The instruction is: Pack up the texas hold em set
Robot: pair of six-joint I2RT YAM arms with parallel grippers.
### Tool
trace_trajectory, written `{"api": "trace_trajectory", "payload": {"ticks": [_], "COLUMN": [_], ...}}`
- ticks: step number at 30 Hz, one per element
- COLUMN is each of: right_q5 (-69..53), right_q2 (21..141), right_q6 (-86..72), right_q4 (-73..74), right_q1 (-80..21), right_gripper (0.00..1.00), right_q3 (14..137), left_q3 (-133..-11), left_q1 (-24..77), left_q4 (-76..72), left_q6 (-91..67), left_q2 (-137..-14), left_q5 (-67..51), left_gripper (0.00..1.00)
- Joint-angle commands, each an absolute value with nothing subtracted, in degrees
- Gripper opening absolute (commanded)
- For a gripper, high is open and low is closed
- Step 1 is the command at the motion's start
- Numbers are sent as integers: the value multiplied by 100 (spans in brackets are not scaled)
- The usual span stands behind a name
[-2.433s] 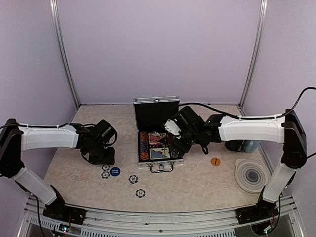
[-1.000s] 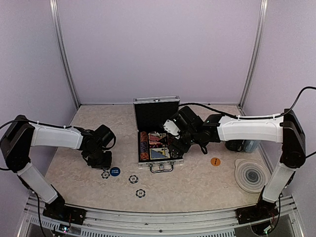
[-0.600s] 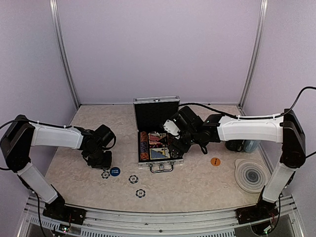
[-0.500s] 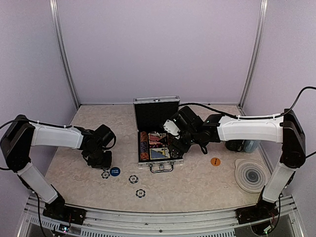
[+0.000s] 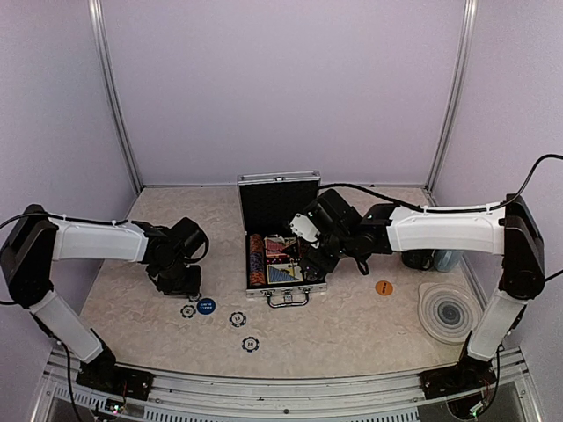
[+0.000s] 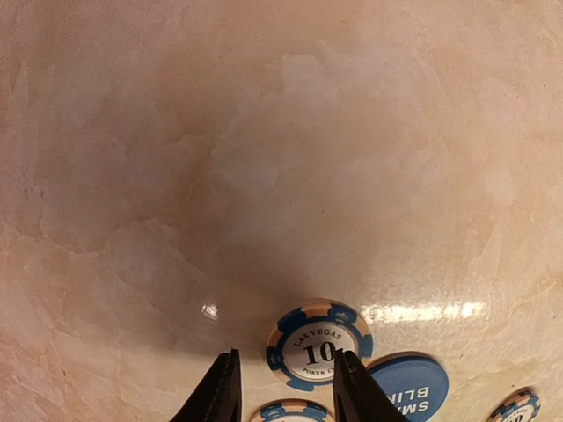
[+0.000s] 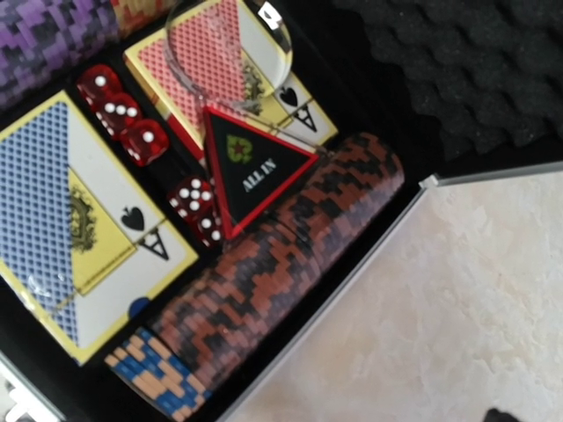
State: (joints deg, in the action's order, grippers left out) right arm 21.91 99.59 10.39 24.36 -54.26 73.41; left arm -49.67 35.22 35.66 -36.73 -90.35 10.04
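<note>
Gripper L (image 6: 288,374) part-open, narrowing slightly near 10 chip (image 6: 318,345); gripper R (image 5: 308,255) unchanged, wide open.

A round grey ringed coaster (image 5: 449,311) lies at the lower right of the top view on the beige marbled tabletop (image 5: 352,338). Above it, at the right edge, a dark mug (image 5: 415,260) stands just beside a pale-blue mug (image 5: 448,259). Plain lavender walls (image 5: 281,88) fill the upper frame.

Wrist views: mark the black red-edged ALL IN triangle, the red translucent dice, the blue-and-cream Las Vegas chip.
Black red-edged ALL IN triangle (image 7: 253,171): right wrist view, on its lettered face.
Red translucent dice (image 7: 144,141): right wrist view, top of one die.
Blue-and-cream Las Vegas chip (image 6: 319,345): left wrist view, its printed centre.
</note>
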Motion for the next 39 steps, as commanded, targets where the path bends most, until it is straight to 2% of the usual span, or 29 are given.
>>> {"api": "trace_trajectory", "payload": {"ticks": [1, 4, 17, 26, 28, 32, 39], "right_q5": [2219, 2193, 2202, 2179, 2167, 2161, 2171], "right_q2": [9923, 9938, 9920, 9930, 9949, 9943, 9914], "right_q6": [1020, 1020, 1011, 1020, 1020, 1011, 989], "right_q4": [2477, 2448, 2389, 2356, 2366, 2368, 2392], "right_q1": [-5498, -5502, -5511, -5511, -5511, -5511, -5522], "right_gripper": [99, 99, 99, 99, 99, 99, 99], "right_q3": [7464, 7462, 7332, 7316, 7342, 7350, 7309], "left_q3": [-5086, -5057, -5115, -5106, -5108, -5109, -5175], "left_q1": [3620, 3630, 3761, 3779, 3802, 3857, 3908], "left_q4": [3724, 3577, 3373, 3560, 3577, 3580, 3534], "left_q6": [-3600, -3527, -3339, -3328, -3274, -3276, -3236], "left_q2": [-9050, -9198, -9687, -9824, -9855, -9965, -9901], "left_q5": [1124, 991, 779, 1164, 1155, 1167, 1141], "left_gripper": [47, 54, 55, 46, 52, 59, 66]}}
